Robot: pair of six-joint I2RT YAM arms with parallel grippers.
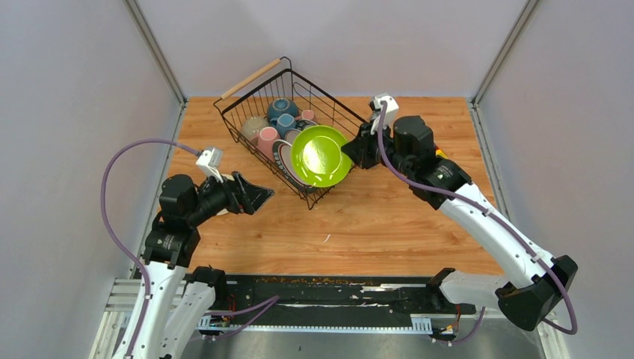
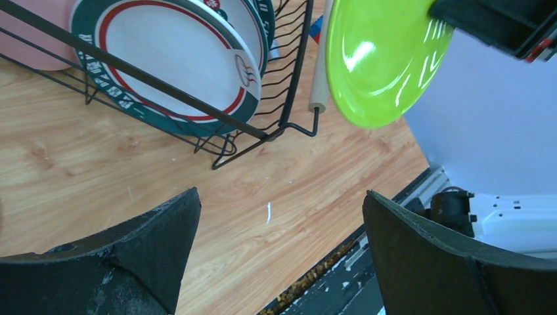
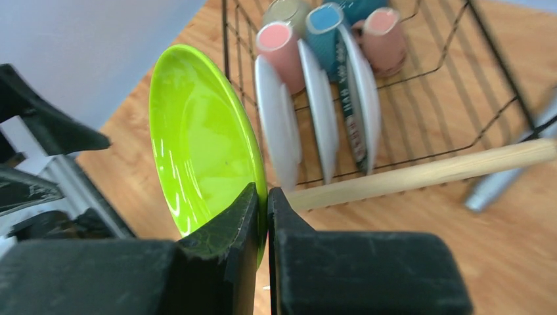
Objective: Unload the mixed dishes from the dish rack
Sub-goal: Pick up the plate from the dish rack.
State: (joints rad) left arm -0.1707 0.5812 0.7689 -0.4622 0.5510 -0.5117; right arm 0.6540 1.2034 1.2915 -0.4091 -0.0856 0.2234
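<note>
The right pincer [image 3: 263, 197] is squeezed tight on the rim of the lime-green plate [image 3: 197, 144]. The plate stands on its edge up in the air, just outside the dish rack [image 1: 329, 96] and close to its wooden handle [image 3: 420, 174]. Past that handle, inside the rack, white plates [image 3: 279, 125] stand in a row, with pink mugs [image 3: 279, 46] and a blue mug [image 3: 328, 26] behind them. The left pincer [image 2: 282, 203] is wide open and holds nothing, over the desk [image 2: 98, 164] near the rack's corner, apart from the green plate.
</note>
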